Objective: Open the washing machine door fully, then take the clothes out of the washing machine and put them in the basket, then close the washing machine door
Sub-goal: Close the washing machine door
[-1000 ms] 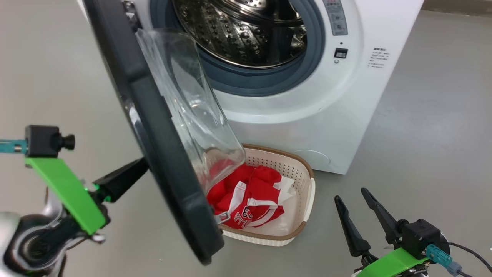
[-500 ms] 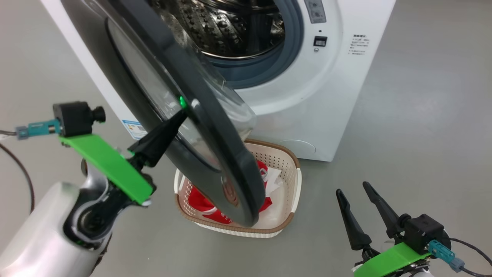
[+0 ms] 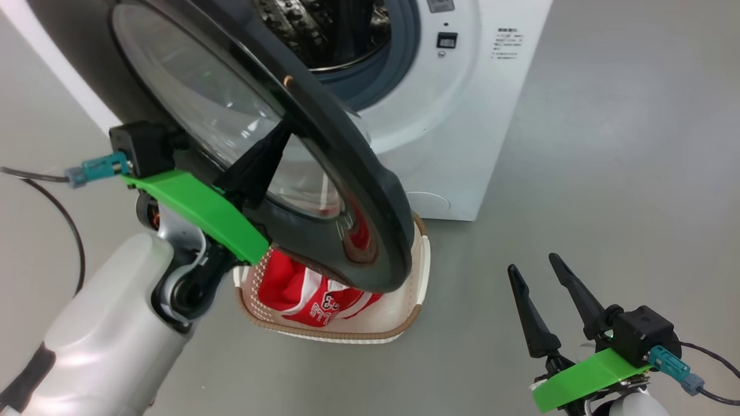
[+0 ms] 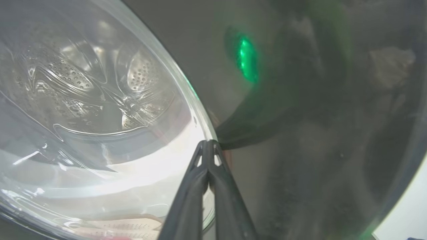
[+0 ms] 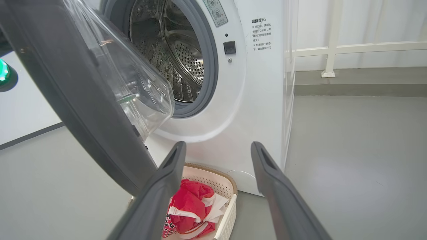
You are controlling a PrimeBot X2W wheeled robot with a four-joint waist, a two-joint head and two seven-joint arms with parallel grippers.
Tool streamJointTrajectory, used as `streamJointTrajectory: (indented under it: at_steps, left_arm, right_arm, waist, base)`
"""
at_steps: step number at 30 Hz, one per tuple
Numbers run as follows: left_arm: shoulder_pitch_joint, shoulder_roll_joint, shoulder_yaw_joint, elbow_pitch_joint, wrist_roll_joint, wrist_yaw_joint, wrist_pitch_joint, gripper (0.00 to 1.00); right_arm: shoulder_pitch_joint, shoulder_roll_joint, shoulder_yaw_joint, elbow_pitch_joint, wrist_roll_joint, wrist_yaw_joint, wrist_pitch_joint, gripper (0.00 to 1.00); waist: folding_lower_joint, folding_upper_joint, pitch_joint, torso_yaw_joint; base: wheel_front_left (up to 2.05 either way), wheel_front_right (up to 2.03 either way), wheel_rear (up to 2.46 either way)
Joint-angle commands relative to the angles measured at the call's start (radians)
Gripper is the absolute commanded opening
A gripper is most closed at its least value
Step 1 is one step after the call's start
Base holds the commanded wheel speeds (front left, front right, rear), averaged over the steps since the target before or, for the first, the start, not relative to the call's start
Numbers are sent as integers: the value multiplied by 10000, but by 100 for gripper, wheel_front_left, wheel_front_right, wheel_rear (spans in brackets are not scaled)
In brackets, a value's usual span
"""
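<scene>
My left fingers [image 3: 281, 133] are pressed together with nothing between them. Their tips rest against the outer face of the door [image 3: 358, 190], right where the clear glass [image 3: 196, 98] meets the glossy black rim. In my left wrist view the joined tips [image 4: 207, 146] sit on that same edge, with the glass bowl [image 4: 83, 100] to one side and the dark rim, carrying a green reflection, to the other.

The door stands partly open, swung out at an angle from the washer [image 3: 457, 127]. The steel drum [image 3: 324, 34] shows in the gap behind it. In the head view the door's lower edge hangs over the basket [image 3: 425, 266] and hides part of it.

The basket sits on the floor [image 3: 607, 173], just in front of the washer. The clothes [image 3: 295, 294] lie inside it: red jersey cloth with white trim and white lettering. From my right wrist I see them bunched there [image 5: 190, 206] with some white cloth beside the red.

My right fingers [image 3: 528, 316] are spread wide and hold nothing. They hover well above the floor, apart from the basket, pointing toward the washer.
</scene>
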Motion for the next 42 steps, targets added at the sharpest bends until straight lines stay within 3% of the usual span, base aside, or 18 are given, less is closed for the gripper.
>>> streamJointTrajectory:
  at_steps: [1,17,26,42]
  left_arm:
    - [-648,230,136,-177,-147,-73,-247,0]
    - [-1697,451,-951,213,-1135,-73,-1616,0]
    - [-2374,622,-1286,659,-1008,-73,-1977,0]
    - [-3072,651,-305,1488,-21,-73,-2007,0]
  right_arm:
    - [-315,32,136,-267,-101,62,-65,100]
    - [-542,59,120,-360,-77,62,-65,100]
    - [-728,61,176,-426,47,62,-65,100]
    - [-980,62,399,-479,209,62,-65,100]
  waist:
    - [0,0,120,-199]
    - [0,0,494,-651]
    - [0,0,812,-1077]
    - [0,0,1250,-1793]
  base:
    - [0,0,0]
    - [0,0,0]
    - [0,0,0]
    - [0,0,0]
